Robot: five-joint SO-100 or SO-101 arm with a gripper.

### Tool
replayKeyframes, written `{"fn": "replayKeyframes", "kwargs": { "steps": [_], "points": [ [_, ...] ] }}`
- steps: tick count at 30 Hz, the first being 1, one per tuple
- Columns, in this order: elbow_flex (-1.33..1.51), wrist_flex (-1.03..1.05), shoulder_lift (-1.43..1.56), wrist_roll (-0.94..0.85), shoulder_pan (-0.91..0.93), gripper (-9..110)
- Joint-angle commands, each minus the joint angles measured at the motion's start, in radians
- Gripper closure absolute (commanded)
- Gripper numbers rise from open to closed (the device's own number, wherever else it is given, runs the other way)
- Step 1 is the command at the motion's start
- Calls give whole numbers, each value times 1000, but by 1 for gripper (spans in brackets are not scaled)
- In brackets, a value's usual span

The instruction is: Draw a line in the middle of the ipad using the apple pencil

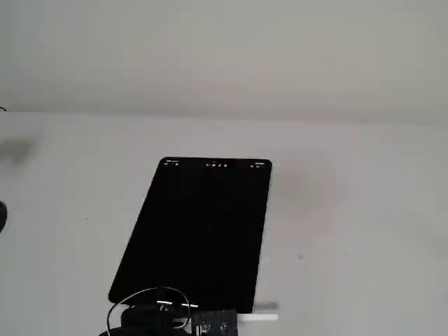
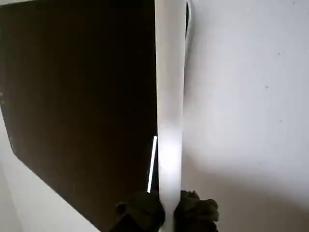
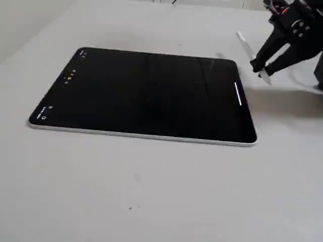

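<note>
The ipad (image 3: 146,91) lies flat on the table, screen black, with tiny icons along its left short side in this fixed view; it also shows as the ipad (image 1: 203,224) and the ipad (image 2: 82,96). A short white line (image 3: 238,94) sits near its right short edge, seen in the wrist view as the line (image 2: 152,164). My gripper (image 3: 262,70) is shut on the apple pencil (image 3: 247,49), holding it tilted just beyond that edge. In the wrist view the apple pencil (image 2: 169,96) runs straight up from my gripper (image 2: 169,212) along the tablet's edge.
A thin cable (image 1: 133,301) loops over the arm's base at the near edge of the ipad. The pale table (image 3: 151,191) spreads all round the tablet. A plain wall (image 1: 224,56) stands behind it.
</note>
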Motion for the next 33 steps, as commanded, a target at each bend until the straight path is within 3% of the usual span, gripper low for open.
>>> {"fn": "replayKeyframes", "kwargs": {
  "steps": [1,26,33],
  "points": [
    [-2,-26,8,6,0,101],
    [-2,-26,8,6,0,101],
    [-3,-60,8,-87,-54,101]
  ]
}}
